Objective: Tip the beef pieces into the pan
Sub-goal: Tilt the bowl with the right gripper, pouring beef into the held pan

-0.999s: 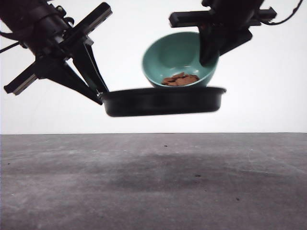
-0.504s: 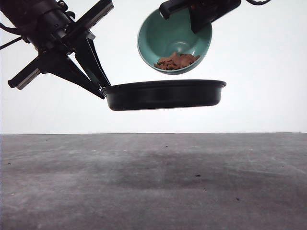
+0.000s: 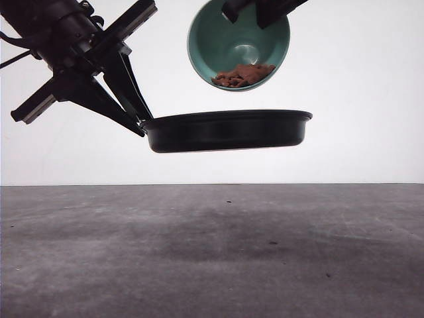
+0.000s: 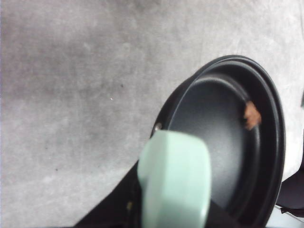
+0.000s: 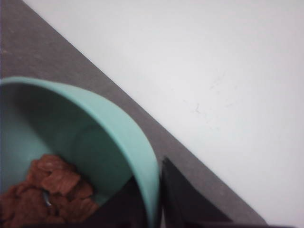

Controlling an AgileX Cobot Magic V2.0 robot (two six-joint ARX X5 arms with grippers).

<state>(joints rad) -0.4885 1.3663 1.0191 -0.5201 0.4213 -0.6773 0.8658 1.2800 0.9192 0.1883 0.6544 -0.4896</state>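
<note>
Grey tabletop [image 3: 212, 252] below; left fingers [image 3: 136, 122] clamp pan [image 3: 228, 130]; right fingers [image 3: 262, 10] grip tilted bowl [image 3: 238, 43]; left wrist: one beef piece [image 4: 251, 115] inside pan.

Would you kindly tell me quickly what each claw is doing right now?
Left claw: closed on the pan by its handle, held in the air.
Right claw: closed on the rim of the bowl, tilted above the pan.

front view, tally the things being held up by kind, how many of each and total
black pan: 1, held by the left claw
teal bowl: 1, held by the right claw, tilted above the pan
heap of beef pieces: 1, in the bowl
loose beef piece: 1, at the pan's inner wall in the left wrist view
total: 4
</note>
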